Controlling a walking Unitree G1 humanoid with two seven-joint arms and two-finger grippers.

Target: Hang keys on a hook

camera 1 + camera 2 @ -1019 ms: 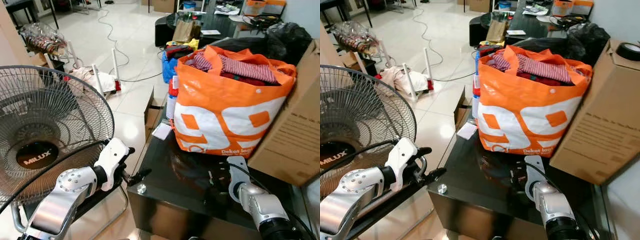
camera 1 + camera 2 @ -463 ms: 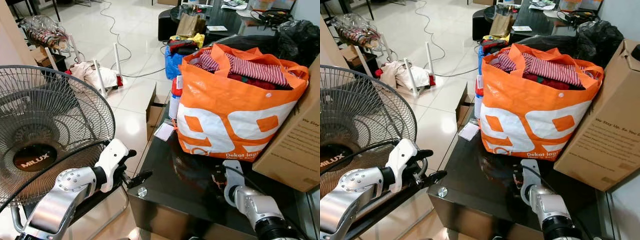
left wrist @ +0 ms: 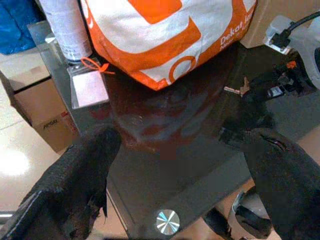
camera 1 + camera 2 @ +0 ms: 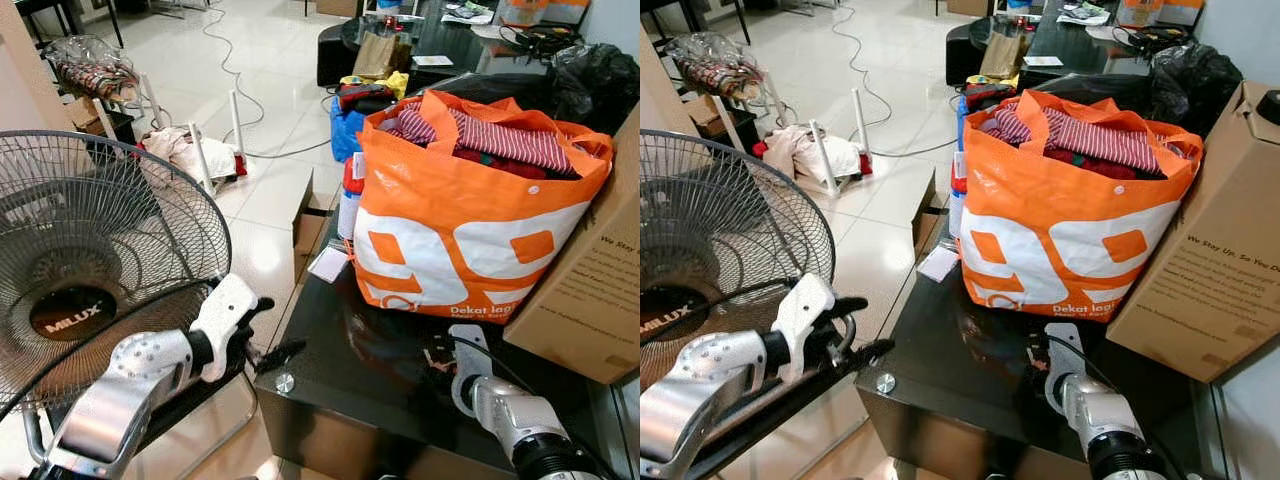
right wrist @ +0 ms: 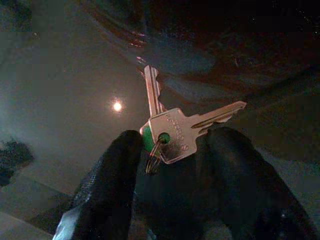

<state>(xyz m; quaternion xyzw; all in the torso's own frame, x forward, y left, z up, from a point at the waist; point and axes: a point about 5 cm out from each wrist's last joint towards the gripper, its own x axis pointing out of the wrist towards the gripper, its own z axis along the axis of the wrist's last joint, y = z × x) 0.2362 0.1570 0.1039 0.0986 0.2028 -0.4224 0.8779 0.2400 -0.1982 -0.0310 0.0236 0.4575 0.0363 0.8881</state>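
Note:
Two silver keys (image 5: 172,132) on a ring with a green tag stick out from between the black fingers (image 5: 112,175) of my right gripper (image 5: 172,146), which is shut on them. That gripper (image 4: 436,358) hovers low over the black glass table (image 4: 330,400), just in front of the orange bag (image 4: 470,220). From the left wrist, the keys (image 3: 234,90) show at the tips of the right gripper (image 3: 257,90). My left gripper (image 4: 278,328) is open with nothing in it, off the table's left edge.
A tall cardboard box (image 4: 590,290) stands right of the bag. A large fan (image 4: 90,270) is close on my left. A white card (image 4: 326,263) and a bottle (image 3: 65,30) sit at the table's left edge. Cables and clothes lie on the tiled floor (image 4: 270,110).
The head view tilted a little over the second. The right gripper stays by the bag with the keys. The left arm is slightly blurred but keeps about the same place.

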